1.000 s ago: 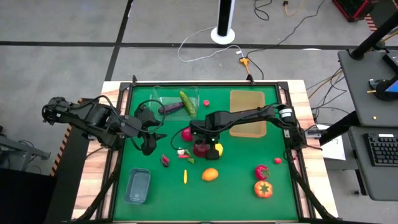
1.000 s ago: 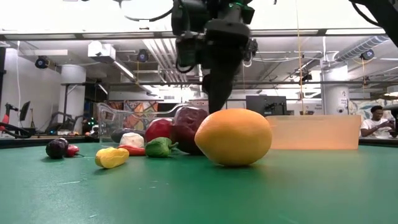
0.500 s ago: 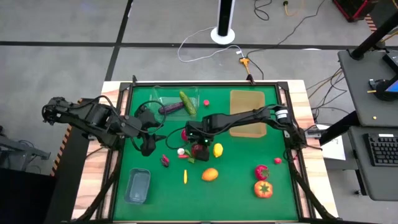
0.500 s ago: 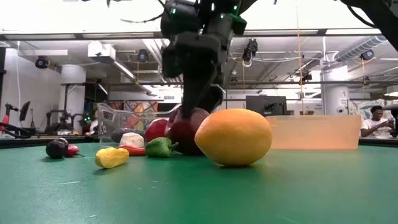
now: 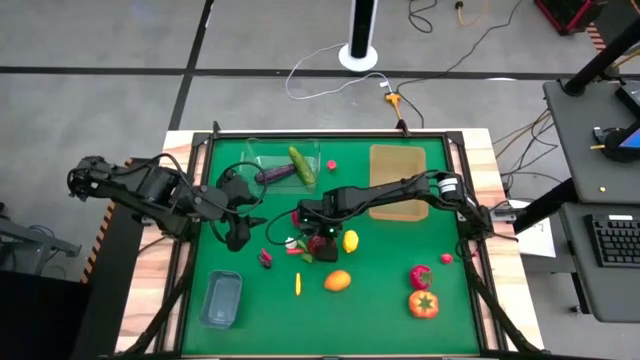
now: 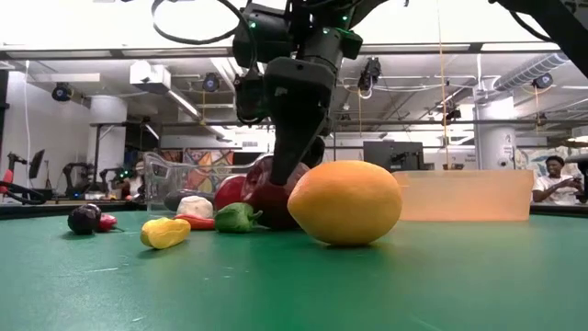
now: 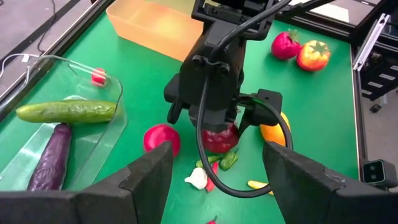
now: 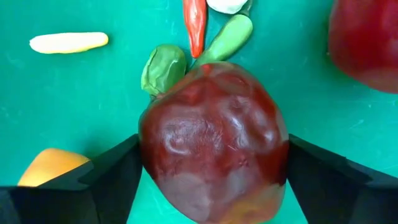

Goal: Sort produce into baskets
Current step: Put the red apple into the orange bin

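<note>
Right gripper (image 5: 316, 240) is down at mid-table, its fingers (image 8: 106, 180) spread on either side of the dark red, dimpled toy apple (image 8: 214, 140), flanking but not visibly pinching. That apple looks light, glossy and probably slippery, so squeezing across its widest part seems best. Left gripper (image 5: 238, 226) hangs open nearby.

A large orange fruit (image 6: 345, 202) sits nearest on the green table (image 6: 294, 285). Just behind it, the right hand (image 6: 287, 179) comes down from above onto a dark red fruit (image 6: 276, 195) (its fingertips are hidden there). Beside these lie a green chilli (image 6: 237, 217), a yellow chilli (image 6: 165, 233) and a purple fruit (image 6: 84, 219). A tan tray (image 6: 469, 196) stands farther back.
</note>
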